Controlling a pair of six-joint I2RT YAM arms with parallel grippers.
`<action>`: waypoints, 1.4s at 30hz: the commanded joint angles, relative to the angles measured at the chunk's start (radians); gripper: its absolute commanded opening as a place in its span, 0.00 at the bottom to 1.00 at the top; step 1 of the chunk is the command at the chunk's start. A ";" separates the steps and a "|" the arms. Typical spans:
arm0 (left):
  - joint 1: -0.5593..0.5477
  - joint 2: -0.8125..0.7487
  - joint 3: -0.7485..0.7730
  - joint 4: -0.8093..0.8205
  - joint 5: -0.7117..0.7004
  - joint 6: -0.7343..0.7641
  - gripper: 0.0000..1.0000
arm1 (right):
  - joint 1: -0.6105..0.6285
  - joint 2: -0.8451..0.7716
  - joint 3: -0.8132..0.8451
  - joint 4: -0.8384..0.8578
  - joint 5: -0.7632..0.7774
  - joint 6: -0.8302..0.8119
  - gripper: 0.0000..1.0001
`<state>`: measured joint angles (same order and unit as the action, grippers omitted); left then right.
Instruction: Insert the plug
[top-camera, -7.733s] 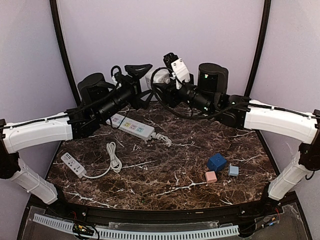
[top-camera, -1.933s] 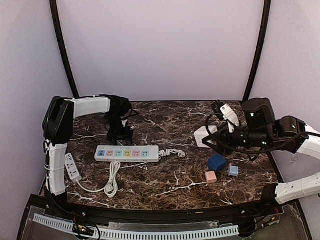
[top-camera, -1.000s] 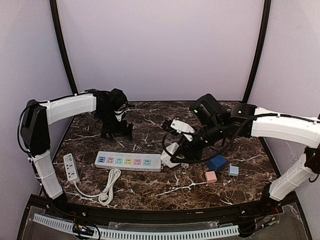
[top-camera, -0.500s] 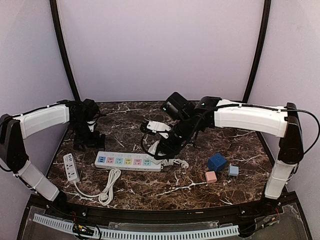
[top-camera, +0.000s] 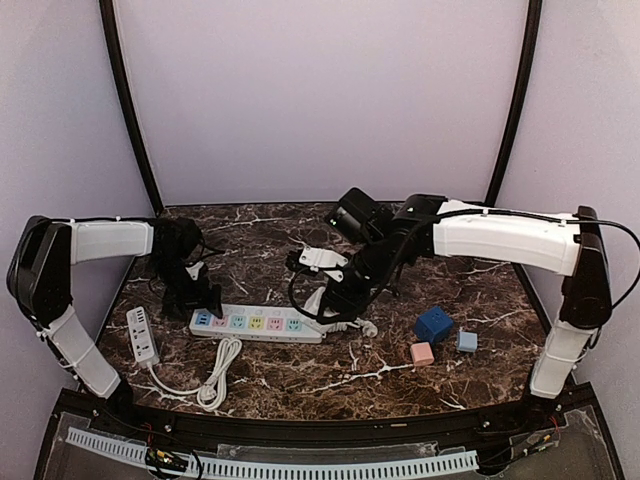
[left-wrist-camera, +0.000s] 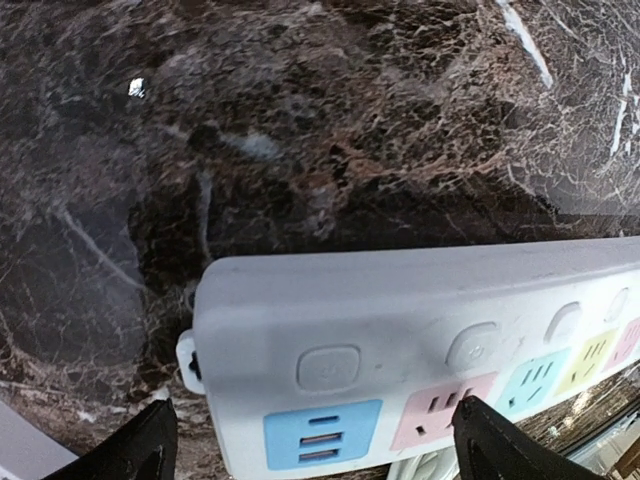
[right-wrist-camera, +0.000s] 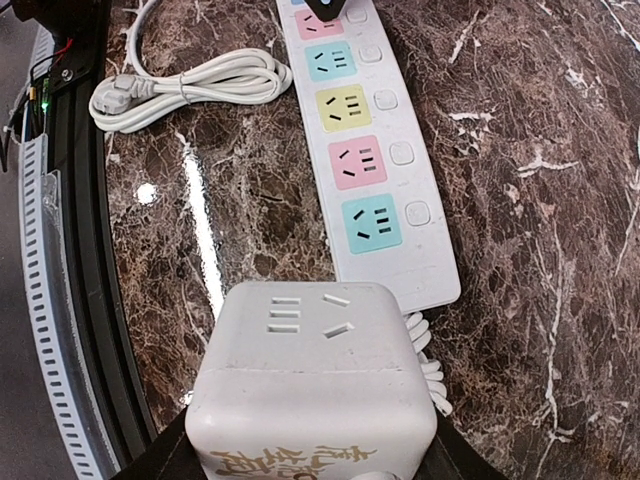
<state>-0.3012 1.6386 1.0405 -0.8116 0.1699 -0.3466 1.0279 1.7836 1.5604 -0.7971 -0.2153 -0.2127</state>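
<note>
Plug job now: gripping the white cube plug (right-wrist-camera: 312, 380) in the right gripper (right-wrist-camera: 305, 462), about half closed, pinching two flat sides. Hanging it in the air just over the right end of the long power strip (top-camera: 255, 323), close to the curly cord (right-wrist-camera: 428, 372), not yet in any hole. Showing only a face with little holes of its own, so not able to tell the way of the prongs.

Spreading the left gripper (left-wrist-camera: 318, 445) as wide as possible, holding nothing. Hovering over the strip's left end, one finger just past the end, the other over the colored holes. Touching or not, hard to tell. Probably getting ready for pinning the strip down.

Guessing about the plug: hard plastic, stiff, light, smooth and a bit slippy. Not breaking easily, but maybe bending thin prongs if pushed in crooked. Best taking hold on the flat sides, square and firm, leaving the prong face free, then pushing straight down.

Guessing the strip is light too, sliding easily on the shiny surface (top-camera: 300, 385), so needing a press from above.

Leaving alone the small strip (top-camera: 142, 333) and the blue block (top-camera: 433, 324)
</note>
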 joint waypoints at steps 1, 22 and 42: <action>0.010 0.027 -0.011 0.070 0.107 0.040 0.95 | 0.009 -0.062 -0.035 0.001 0.008 -0.006 0.00; -0.132 0.185 0.112 0.090 0.187 0.055 0.88 | 0.001 0.001 -0.017 -0.087 0.041 -0.111 0.00; -0.177 0.152 0.128 0.103 0.137 -0.023 0.87 | -0.042 0.144 0.091 -0.166 0.121 -0.116 0.00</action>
<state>-0.4698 1.8080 1.1759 -0.7143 0.3058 -0.3710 1.0027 1.9148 1.6215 -0.9512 -0.1116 -0.3172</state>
